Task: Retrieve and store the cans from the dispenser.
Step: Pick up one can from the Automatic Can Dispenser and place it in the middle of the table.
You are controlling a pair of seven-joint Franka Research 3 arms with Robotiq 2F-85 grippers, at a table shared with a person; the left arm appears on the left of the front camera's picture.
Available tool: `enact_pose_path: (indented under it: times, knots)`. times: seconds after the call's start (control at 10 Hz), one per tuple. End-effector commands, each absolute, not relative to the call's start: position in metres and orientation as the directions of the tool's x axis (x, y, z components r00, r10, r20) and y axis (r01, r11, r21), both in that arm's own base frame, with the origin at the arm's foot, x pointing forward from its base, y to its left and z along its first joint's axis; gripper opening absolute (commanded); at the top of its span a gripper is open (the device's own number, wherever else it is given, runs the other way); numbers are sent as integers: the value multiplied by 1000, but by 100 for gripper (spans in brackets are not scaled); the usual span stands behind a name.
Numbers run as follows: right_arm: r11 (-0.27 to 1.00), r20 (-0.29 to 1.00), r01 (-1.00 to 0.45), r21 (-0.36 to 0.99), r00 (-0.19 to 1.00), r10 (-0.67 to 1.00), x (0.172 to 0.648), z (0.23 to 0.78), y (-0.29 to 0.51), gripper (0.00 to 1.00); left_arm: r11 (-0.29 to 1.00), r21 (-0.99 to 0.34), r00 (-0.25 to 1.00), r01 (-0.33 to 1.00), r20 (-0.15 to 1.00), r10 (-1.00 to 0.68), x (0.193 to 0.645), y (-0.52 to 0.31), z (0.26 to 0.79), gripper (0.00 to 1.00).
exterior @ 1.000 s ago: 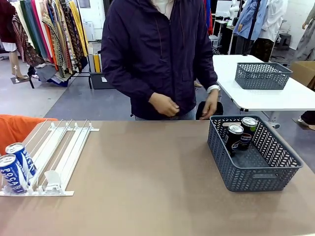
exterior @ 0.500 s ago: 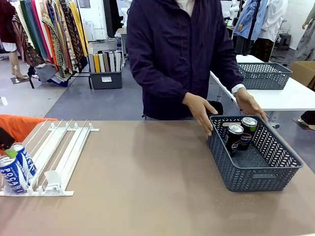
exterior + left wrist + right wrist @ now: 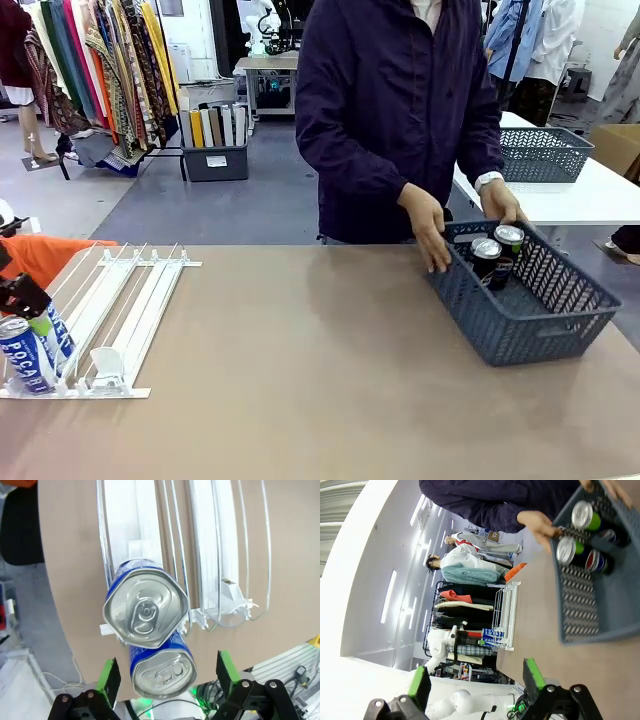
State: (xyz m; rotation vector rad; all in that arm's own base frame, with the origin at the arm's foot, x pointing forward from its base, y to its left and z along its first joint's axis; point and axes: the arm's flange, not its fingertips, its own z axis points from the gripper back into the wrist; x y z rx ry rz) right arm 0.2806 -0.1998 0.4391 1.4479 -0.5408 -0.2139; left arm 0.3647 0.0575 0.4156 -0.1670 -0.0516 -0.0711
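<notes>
The robot's left hand (image 3: 167,676) hangs open over the low end of the dispenser (image 3: 125,310), at the left edge of the tabletop (image 3: 320,380). Its green pads (image 3: 109,680) are spread either side of the nearer of two blue POCARI cans (image 3: 146,611), clear of its sides. Both cans stand on end, touching one another, in a lane at the dispenser's left side. The robot's right hand (image 3: 476,681) is likewise open, with nothing between its fingers. Across the tabletop, the person's hands (image 3: 430,228) grasp the far rim of the grey basket (image 3: 540,315), where two dark cans (image 3: 489,258) stand side by side at the far end
</notes>
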Motion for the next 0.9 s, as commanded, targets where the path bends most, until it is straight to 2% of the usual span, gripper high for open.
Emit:
enact_pose_path:
  times: [0.0,0.7,0.8]
  knots:
    - [134,236,-196,971,863,-446,279,441,-200,100,995,-93,998,44,53,-39,327,44,379,100]
    - [134,236,-196,971,863,-446,279,441,-200,100,998,-55,1000,22,16,-21,326,46,357,100]
    - [134,236,-196,971,863,-446,279,441,-200,100,998,-57,1000,25,8,-25,326,46,358,90]
